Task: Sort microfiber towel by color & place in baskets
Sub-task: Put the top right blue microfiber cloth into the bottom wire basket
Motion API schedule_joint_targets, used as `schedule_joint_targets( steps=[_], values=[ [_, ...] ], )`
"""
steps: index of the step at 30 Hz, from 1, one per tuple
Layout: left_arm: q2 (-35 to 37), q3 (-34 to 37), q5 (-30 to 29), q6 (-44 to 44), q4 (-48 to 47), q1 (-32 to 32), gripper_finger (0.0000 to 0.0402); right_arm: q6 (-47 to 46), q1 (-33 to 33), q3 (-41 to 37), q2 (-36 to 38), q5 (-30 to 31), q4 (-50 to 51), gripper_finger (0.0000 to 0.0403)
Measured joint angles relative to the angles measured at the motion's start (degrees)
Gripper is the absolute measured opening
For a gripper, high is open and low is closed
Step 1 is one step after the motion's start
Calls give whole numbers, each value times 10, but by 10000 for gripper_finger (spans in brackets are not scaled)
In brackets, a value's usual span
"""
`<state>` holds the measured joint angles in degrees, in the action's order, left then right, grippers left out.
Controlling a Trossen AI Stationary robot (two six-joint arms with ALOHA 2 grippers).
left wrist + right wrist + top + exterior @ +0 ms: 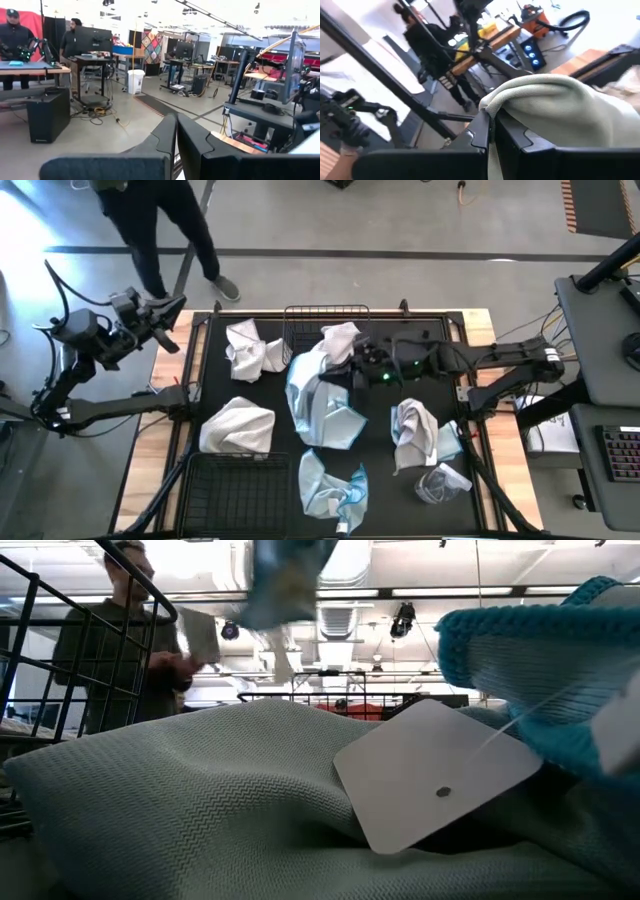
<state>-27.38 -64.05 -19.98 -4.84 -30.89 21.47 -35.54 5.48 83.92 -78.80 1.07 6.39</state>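
While the right gripper (pixel 345 352) reaches in over the middle of the black mat (pixel 280 395), its fingers (pixel 485 131) are pinched closed on a fold of a pale towel (pixel 318 370), and the cloth hangs down from the grip toward the mat; the wrist view shows the fold bunched over the fingertips and draping away to one side. Below it a light blue towel (pixel 335 423) lies crumpled at the mat's centre. Other towels are scattered around: a white one (pixel 252 350) near the far left corner, a second white one (pixel 238 426) on the left side just beside the near basket (pixel 232 490), a blue one (pixel 330 485) at the near edge, and a white-and-blue bundle (pixel 420 433) on the right. A small clear wrapper (pixel 440 482) lies near that bundle, toward the near right corner. The far basket (pixel 325 313) stands at the mat's far edge, behind the lifted towel; its inside cannot be made out. The left gripper (pixel 165 310) is raised off the table's far left corner, well apart from every cloth, its fingers (pixel 165 137) pressed together with nothing between them. A person (pixel 165 230) stands on the floor beyond that corner. From the low camera, a pale towel with a white tag (pixel 435 775) fills most of the sight.
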Motion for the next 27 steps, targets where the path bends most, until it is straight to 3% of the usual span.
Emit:
schedule_joint_targets(
  steps=[18, 27],
  values=[
    [0, 0, 0, -17, 0, 0, 0, -43, 68, 0, -127, -30, -197, 13],
    [0, 0, 0, -3, 0, 0, 0, -65, 88, 25, -179, -32, -227, 13]
  ],
)
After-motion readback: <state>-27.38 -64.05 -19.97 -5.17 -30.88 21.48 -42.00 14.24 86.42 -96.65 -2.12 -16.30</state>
